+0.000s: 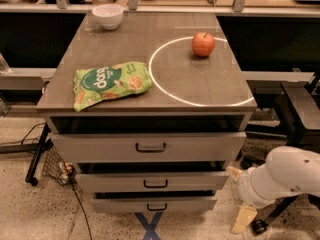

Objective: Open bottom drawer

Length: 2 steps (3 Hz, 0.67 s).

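Observation:
The bottom drawer [156, 204] is the narrowest, lowest grey front of the cabinet, with a small dark bracket handle [157, 207]. A thin dark gap shows above its front. My gripper [238, 197] hangs low to the right of the cabinet, level with the middle and bottom drawers and apart from them. Its cream fingers [243, 219] stand spread and hold nothing. The white arm [285, 176] comes in from the right edge.
The cabinet top [200, 84] bears a green snack bag [111, 83], a red apple [203, 44] and a white bowl [108, 15]. The middle drawer [155, 181] and top drawer [150, 146] lie above. Cables and a black stand [37, 154] are on the left floor.

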Tool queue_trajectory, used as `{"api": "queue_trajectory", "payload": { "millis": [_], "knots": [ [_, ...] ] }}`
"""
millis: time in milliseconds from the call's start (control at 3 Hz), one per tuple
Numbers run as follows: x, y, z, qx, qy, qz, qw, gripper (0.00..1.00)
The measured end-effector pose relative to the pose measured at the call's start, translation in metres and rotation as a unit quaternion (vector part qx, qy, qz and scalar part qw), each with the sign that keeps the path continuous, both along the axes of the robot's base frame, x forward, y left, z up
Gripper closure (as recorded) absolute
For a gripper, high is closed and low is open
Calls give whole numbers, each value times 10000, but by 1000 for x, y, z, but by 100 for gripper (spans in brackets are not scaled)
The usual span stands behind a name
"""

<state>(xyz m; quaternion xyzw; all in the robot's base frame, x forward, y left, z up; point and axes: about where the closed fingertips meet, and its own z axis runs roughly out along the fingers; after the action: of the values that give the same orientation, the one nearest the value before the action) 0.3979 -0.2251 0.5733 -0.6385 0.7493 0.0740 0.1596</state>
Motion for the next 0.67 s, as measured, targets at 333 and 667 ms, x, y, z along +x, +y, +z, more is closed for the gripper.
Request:
{"api": "queue_trajectory", "payload": {
  "millis": [333, 667],
  "knots": [
    [8, -4, -60, -34, 183, 101, 9998, 0],
    [8, -4, -60, -34, 183, 101, 9998, 0]
  ]
}}
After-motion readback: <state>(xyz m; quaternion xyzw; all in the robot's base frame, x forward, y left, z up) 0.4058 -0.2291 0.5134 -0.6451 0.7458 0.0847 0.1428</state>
